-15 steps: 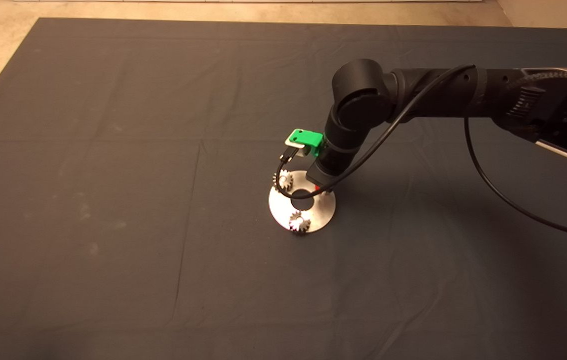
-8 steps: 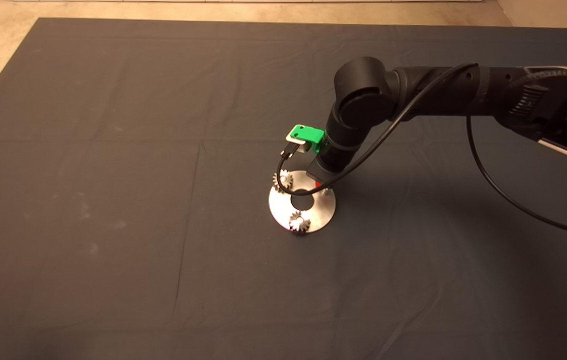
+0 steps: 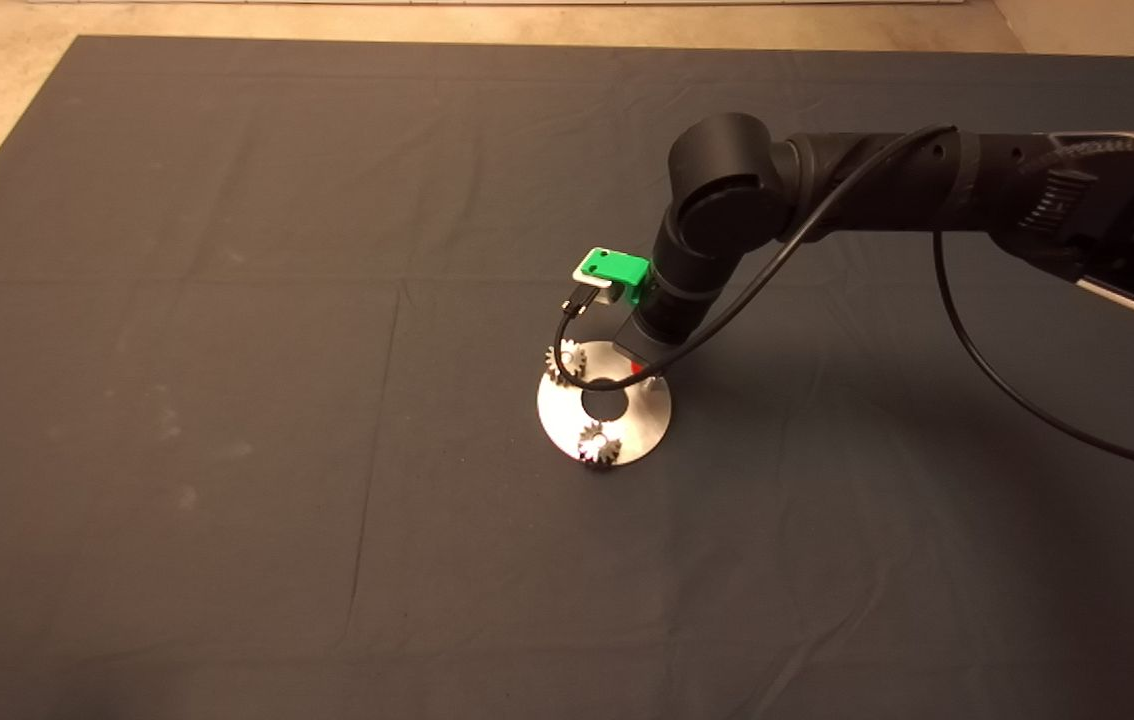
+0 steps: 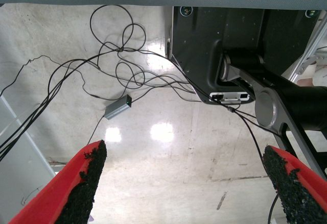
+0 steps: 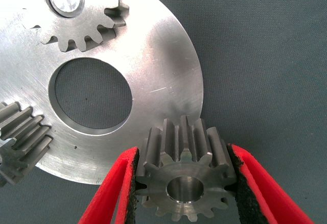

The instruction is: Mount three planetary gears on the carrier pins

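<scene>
The shiny silver carrier disc (image 3: pixel 642 418) lies on the mat near the middle, with a large centre hole. Two planetary gears sit on its pins: one at the far left rim (image 3: pixel 565 357), one at the near rim (image 3: pixel 598 444). In the right wrist view the disc (image 5: pixel 163 96) shows those two gears (image 5: pixel 76 9) (image 5: pixel 18 142). My right gripper (image 5: pixel 185 183) is shut on the third gear (image 5: pixel 184 175), held at the disc's right rim; the pin beneath is hidden. In the head view only a bit of a red finger (image 3: pixel 636 371) shows under the wrist. My left gripper (image 4: pixel 181 183) is open, parked past the mat's edge.
The right arm (image 3: pixel 827 190) reaches in from the right, its black cable (image 3: pixel 987 370) hanging over the mat. The left wrist view shows floor, loose cables (image 4: pixel 117 66) and the robot's base (image 4: pixel 240 45).
The right wrist has shifted slightly over the disc's right rim in the first half second, then stayed still. The two seated gears and the disc have not moved.
</scene>
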You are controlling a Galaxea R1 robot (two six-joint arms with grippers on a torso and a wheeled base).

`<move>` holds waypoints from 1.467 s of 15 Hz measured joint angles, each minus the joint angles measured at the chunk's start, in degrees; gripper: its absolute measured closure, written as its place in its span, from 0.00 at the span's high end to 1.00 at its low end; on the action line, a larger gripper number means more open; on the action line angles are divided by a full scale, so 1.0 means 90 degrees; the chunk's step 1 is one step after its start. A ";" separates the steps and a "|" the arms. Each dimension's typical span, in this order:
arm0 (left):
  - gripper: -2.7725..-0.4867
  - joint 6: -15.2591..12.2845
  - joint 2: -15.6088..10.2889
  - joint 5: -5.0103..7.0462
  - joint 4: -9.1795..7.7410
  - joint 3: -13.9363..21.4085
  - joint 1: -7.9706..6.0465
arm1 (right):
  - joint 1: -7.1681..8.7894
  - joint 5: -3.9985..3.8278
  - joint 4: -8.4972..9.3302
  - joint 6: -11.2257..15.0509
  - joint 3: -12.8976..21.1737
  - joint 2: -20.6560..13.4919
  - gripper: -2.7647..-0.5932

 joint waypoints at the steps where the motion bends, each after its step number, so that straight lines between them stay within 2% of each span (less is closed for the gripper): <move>1: 0.74 -0.0003 0.0000 -0.0001 0.0000 0.0000 0.0000 | 0.0000 0.0003 0.0015 -0.0001 0.0000 -0.0011 0.22; 9: 0.74 -0.0003 0.0003 0.0000 0.0000 0.0000 0.0000 | 0.0003 0.0057 0.0149 0.0001 -0.0027 -0.0070 0.22; 17: 0.74 0.0000 0.0000 0.0000 0.0000 0.0000 0.0000 | 0.0005 0.0046 0.0489 0.0001 -0.0085 -0.0103 0.22; 22: 0.74 0.0000 0.0000 0.0002 0.0000 0.0003 0.0001 | 0.0000 0.0022 0.0584 0.0003 -0.0085 -0.0115 0.22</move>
